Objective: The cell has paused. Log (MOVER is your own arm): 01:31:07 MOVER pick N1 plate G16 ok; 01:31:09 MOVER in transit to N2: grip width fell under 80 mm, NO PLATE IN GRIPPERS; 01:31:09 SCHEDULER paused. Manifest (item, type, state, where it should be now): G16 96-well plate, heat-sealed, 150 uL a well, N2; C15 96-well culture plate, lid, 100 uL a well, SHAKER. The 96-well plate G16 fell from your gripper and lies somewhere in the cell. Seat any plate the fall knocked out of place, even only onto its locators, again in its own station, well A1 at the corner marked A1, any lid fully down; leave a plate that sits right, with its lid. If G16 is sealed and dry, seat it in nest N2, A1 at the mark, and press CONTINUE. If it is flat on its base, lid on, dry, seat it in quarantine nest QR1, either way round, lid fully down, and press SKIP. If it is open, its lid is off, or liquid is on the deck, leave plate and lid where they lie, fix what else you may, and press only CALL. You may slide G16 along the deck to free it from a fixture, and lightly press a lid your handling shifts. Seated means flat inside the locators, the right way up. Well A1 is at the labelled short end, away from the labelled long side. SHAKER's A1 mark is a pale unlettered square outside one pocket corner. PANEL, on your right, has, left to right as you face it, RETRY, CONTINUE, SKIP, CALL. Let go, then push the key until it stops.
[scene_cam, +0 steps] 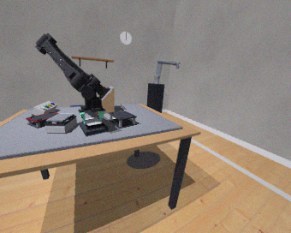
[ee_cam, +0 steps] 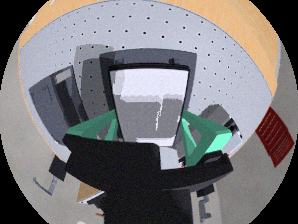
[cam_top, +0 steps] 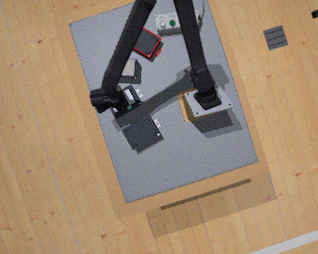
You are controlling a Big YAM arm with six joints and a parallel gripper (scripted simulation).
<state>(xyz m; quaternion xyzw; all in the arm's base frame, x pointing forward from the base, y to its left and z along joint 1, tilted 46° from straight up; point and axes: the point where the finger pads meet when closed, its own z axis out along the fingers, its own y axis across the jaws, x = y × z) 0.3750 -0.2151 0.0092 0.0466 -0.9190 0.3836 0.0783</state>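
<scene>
The single dark arm (cam_top: 130, 42) rises from its base plate (cam_top: 227, 104), peaks high above the deck and folds back down to a wrist held low. Its gripper (ee_cam: 152, 137) points downward, its green fingers spread wide and clamped on the two sides of a pale-topped plate (ee_cam: 149, 103). The black wrist body fills the lower half of the wrist view.
</scene>
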